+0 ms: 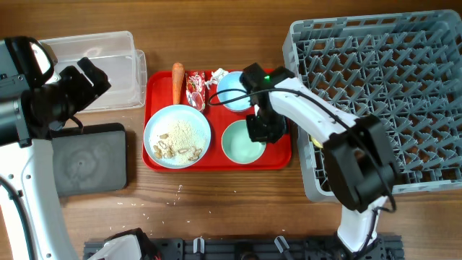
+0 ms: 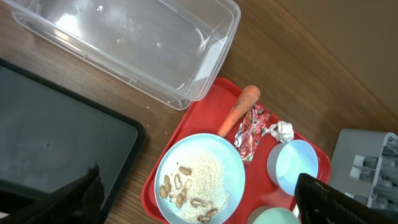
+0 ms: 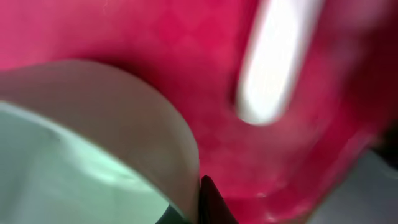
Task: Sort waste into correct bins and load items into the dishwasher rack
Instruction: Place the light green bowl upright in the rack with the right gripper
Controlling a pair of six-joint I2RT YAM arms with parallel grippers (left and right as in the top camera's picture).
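whether right gripper [image 1: 263, 131] grips the mint bowl [image 1: 238, 148] is unclear; left gripper [image 2: 202, 200] gapes empty.

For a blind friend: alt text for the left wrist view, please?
A red tray holds a pale blue plate of peanut shells, a carrot, a wrapper and a blue bowl; a clear tub stands beside it.

A brown wooden table [image 1: 216, 195] fills the view, its grain running from nine to three o'clock. At six o'clock a black rail [image 1: 317, 244] lines its edge. The light is even and the shadows soft.
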